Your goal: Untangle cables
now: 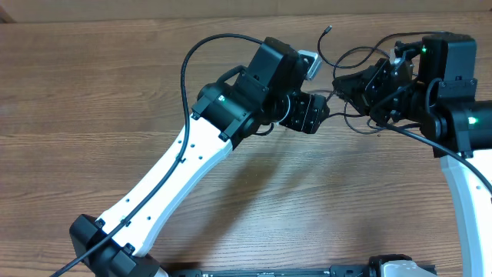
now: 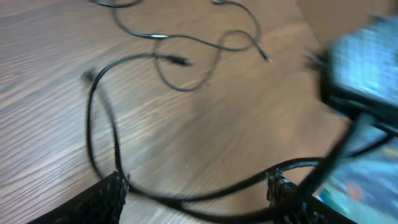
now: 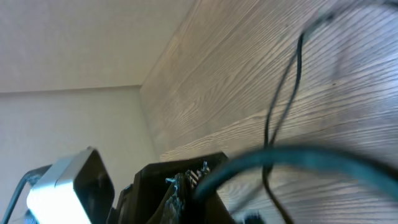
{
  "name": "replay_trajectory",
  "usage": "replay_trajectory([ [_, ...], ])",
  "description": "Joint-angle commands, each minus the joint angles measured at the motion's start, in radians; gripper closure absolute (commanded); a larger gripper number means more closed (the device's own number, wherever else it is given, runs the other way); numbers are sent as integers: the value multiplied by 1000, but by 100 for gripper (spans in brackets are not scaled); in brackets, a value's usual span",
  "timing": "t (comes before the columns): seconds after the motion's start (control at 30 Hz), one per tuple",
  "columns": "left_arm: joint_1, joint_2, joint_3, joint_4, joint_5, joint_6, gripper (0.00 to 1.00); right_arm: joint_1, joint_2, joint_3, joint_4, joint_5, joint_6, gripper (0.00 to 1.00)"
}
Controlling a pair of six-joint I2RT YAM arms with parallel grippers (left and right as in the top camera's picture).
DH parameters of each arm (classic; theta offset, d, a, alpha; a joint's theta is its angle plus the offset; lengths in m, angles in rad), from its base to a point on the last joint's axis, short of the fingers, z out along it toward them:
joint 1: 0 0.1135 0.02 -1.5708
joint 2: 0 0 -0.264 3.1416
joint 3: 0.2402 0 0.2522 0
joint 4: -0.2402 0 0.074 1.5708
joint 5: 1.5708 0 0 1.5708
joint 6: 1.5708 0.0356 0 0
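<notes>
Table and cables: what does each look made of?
Table: wood or wood-look laminate, matte; brown grain lines run across it. Cables: thin black cords, probably plastic or rubber jacketed, with a slight sheen; they bend in loose loops. The plug tips are too blurred to judge.

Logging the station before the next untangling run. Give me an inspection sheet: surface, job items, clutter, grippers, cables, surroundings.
Surface: wooden table, brown grain.
Job's things: thin black cables looped loosely on the table, plug ends visible.
Clutter: nothing seen.
Grippers: left gripper open, a strand crossing between its fingers; right gripper shut, grip on a strand unclear.
Cables: thicker black arm wiring arcs over the table.
Surroundings: pale wall beyond the table edge.
</notes>
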Motion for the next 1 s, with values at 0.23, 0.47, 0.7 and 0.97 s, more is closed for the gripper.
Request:
replay_trajectory([
  [0.23,4,6,14,9,-493,-220,22,6,-2,26,-2,-103,0,96],
  [0.47,9,6,14,76,-592,-281,19,6,-2,26,-56,-116,-5,96],
  [0.7,10,-25,14,40,-340,-68,16,4,-2,26,-46,-55,2,96],
  [0.97,10,-132,15,3,-71,219,18,4,-2,26,-38,45,85,96],
])
